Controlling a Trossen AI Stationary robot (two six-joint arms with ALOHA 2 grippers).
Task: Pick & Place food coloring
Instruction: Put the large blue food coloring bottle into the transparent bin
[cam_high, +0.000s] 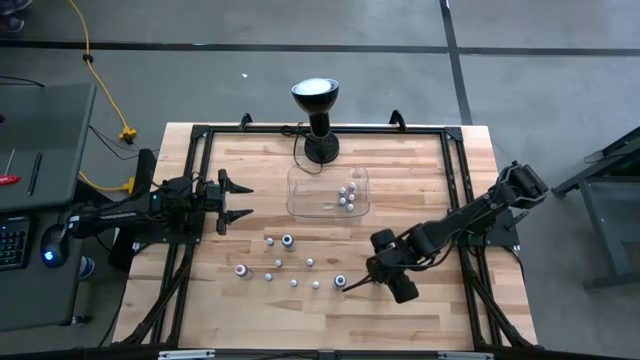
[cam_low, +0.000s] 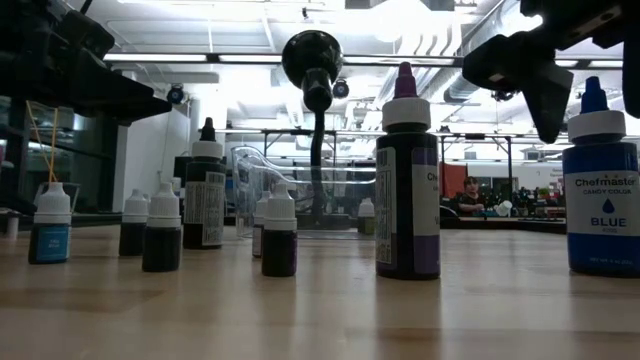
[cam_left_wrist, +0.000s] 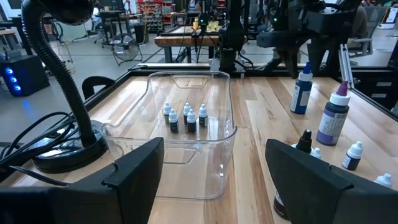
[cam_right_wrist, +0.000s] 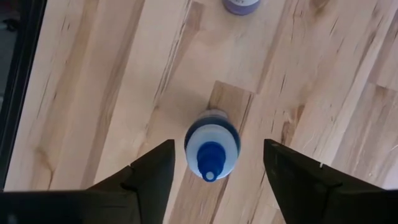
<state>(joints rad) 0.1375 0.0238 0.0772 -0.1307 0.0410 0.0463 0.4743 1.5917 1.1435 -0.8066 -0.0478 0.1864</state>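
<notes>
Directly beneath my right pincer (cam_right_wrist: 214, 171) stands the blue food coloring bottle (cam_right_wrist: 212, 147), upright on the table (cam_right_wrist: 99, 74), cap up between my spread fingers, neither touching it; I hang over it so a straight descent brackets the bottle. Well beyond my tips sits the clear tray (cam_high: 328, 192) holding other bottles. My left pincer (cam_high: 238, 200) waits open facing the tray

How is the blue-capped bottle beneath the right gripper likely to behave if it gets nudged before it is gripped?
The blue-capped bottle stands upright, tall and narrow, so an off-centre nudge would probably tip it. Being round, it might then roll on the table. The right gripper straddles it, open, so a centred grasp looks feasible.
</notes>
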